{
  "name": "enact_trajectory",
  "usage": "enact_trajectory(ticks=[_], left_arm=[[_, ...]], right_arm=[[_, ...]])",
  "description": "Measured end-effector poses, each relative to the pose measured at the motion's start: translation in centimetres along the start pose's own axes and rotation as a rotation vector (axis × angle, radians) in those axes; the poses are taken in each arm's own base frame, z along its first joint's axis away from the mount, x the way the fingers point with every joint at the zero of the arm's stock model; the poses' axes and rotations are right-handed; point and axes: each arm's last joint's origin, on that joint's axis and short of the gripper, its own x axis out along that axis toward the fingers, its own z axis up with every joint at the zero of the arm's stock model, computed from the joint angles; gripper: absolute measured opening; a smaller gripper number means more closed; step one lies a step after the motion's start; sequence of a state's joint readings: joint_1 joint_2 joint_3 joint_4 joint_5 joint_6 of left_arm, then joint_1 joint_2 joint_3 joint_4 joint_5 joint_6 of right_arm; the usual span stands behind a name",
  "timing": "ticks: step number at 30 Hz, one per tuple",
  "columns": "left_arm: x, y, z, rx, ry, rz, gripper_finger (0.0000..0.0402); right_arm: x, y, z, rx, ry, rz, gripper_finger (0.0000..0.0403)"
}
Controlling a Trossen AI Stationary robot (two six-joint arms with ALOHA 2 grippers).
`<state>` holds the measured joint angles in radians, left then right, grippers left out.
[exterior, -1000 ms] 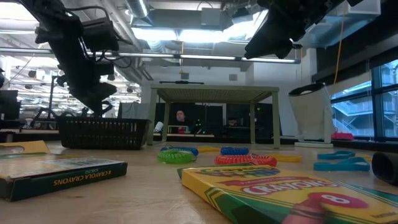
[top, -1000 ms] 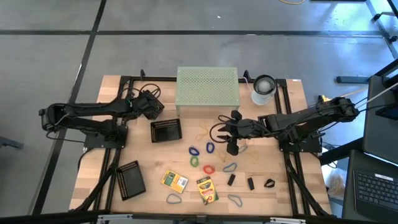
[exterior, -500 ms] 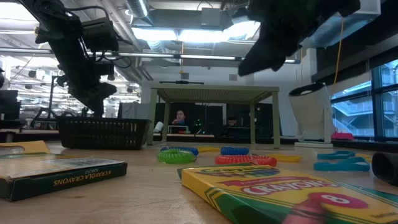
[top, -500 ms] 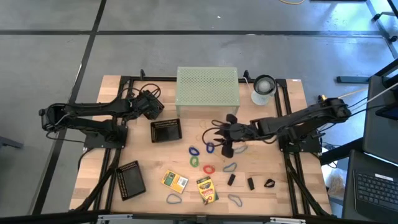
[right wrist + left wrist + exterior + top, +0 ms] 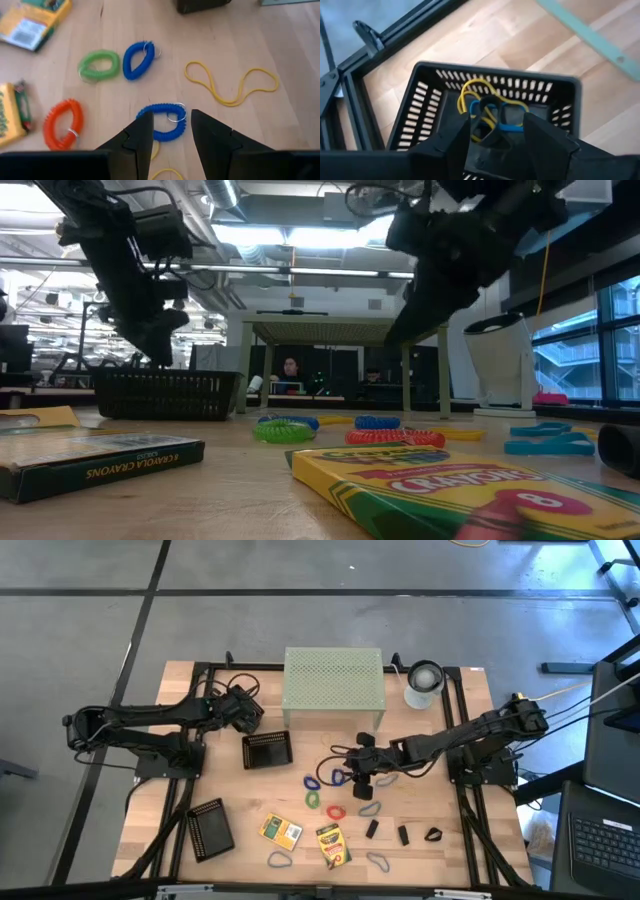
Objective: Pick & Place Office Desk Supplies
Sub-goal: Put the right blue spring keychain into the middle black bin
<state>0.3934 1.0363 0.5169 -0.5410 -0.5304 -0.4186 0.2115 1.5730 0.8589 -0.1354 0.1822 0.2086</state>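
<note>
Since a second ago the right arm has come down toward the loops, while the left arm has barely shifted. In the high view the right gripper (image 5: 362, 778) hangs over the scatter of coil loops in the middle, and the left gripper (image 5: 243, 710) sits above the far edge of the black mesh tray (image 5: 268, 750); the two crayon boxes (image 5: 281, 831) lie nearer the front, well apart from both. The low view shows the right arm coming down over the loops, its tip clear of the wood. From the left wrist, the left fingers (image 5: 455, 145) stand apart over the tray, empty, with yellow and blue bands (image 5: 485, 107) lying inside it, so a drop looks finished. From the right wrist, the right fingers (image 5: 142, 135) are parted and empty, straddling the blue coil loop (image 5: 162, 122), which lies flat with its long axis running across the gap between them, its small metal ring toward one finger. The step in hand seems to be picking this loop; the next move calls for lowering straight down and closing along the coil's long side.
</note>
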Motion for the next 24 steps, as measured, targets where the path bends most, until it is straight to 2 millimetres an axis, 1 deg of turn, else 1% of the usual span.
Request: enact_trajectory(ticks=[4, 9, 12, 16, 24], left_arm=[[-0.6, -0.2, 1.0, -0.02, -0.015, -0.042, 0.0171], [-1.4, -0.5, 2.2, -0.022, -0.022, -0.137, 0.0169], [-1.8, -0.6, 2.7, -0.026, -0.023, -0.185, 0.0169], [-2.2, -1.0, 3.0, -0.023, -0.039, -0.211, 0.0169], [-2.8, -2.0, 3.1, 0.0, -0.09, -0.263, 0.0169]], right_arm=[[1.7, 0.2, -0.6, -0.114, 0.026, 0.027, 0.0135], [4.1, 0.8, -1.7, -0.339, 0.068, 0.158, 0.0135], [5.4, 1.0, -2.4, -0.426, 0.083, 0.217, 0.0135], [6.4, 0.8, -2.7, -0.437, 0.067, 0.242, 0.0135], [6.7, 0.1, -2.5, -0.409, 0.064, 0.257, 0.0135]])
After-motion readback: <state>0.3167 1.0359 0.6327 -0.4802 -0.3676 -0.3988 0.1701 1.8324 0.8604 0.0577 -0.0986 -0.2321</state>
